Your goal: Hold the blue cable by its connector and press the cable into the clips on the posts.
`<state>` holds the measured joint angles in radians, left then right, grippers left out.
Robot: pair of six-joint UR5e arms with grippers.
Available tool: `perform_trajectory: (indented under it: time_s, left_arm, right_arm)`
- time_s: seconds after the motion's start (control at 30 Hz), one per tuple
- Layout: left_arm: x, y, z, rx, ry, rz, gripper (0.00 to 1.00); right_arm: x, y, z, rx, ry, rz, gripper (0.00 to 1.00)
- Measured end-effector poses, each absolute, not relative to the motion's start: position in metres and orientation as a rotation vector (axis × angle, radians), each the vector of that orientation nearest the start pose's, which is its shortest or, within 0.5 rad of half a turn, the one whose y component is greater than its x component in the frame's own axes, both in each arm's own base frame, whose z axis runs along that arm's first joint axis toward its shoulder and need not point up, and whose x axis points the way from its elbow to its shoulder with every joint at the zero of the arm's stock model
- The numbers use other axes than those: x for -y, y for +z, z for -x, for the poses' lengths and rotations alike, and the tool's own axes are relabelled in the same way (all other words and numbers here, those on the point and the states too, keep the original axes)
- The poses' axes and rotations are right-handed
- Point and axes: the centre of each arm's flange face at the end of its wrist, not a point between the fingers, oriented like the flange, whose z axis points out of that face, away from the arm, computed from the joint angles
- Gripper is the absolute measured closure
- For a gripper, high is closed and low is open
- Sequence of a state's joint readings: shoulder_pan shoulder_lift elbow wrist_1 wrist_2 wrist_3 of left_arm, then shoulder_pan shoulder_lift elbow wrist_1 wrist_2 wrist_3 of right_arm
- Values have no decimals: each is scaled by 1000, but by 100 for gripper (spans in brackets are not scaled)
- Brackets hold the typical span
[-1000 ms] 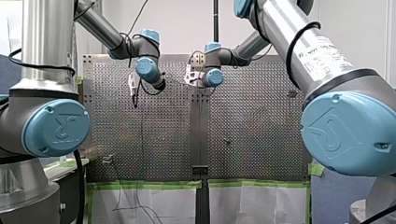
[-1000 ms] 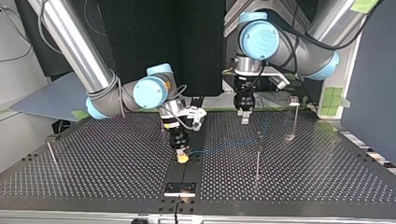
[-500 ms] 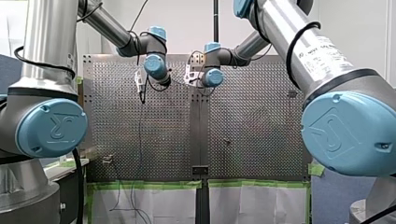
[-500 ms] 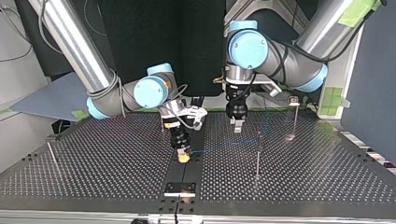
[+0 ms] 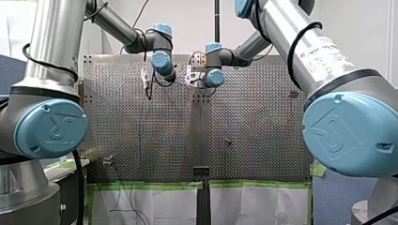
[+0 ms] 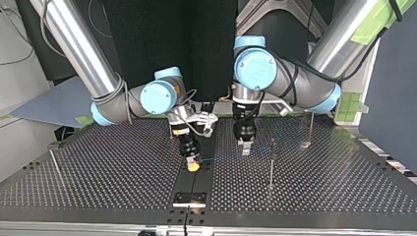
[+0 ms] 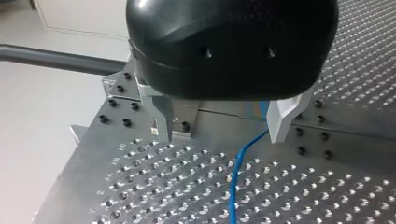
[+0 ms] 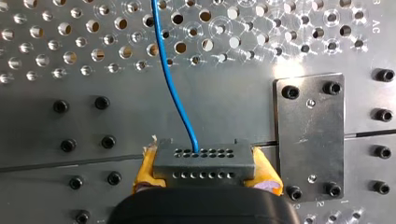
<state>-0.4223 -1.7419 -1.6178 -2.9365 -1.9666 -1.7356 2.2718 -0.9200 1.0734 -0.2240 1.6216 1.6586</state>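
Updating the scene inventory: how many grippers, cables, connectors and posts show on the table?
Grippers: 2, my left gripper and my right gripper
Blue cable: 1
Connector: 1, held by my right gripper
Posts: 3 clear in the top view; a possible fourth behind my right gripper is unsure
Total: 7

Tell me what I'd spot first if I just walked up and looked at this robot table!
The thin blue cable jumps out: it runs across the shiny perforated table into a dark connector pinched between the yellow pads of my right gripper, near the table's middle. My left gripper hangs open right over the cable, beside a thin post.
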Motion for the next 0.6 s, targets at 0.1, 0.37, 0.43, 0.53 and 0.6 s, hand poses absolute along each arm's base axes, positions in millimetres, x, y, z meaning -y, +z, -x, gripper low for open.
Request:
perform_trajectory:
  time_s: [0.1,0.37,0.43,0.53,0.6]
  left_arm:
    - [311,395,-465,-1586,-141,105,0]
    - [311,386,-472,-1608,-112,90,0]
    - [309,385,-474,-1609,-102,85,0]
    - [306,384,-476,-1610,-90,80,0]
    - [305,382,-478,-1614,-84,78,0]
  right_arm:
    - [492,348,-582,880,1781,-1587,100]
    - [493,348,-581,881,1780,-1587,100]
    - [493,348,-581,881,1780,-1587,100]
    - [493,349,-581,881,1780,-1587,100]
    - [493,349,-581,881,1780,-1587,100]
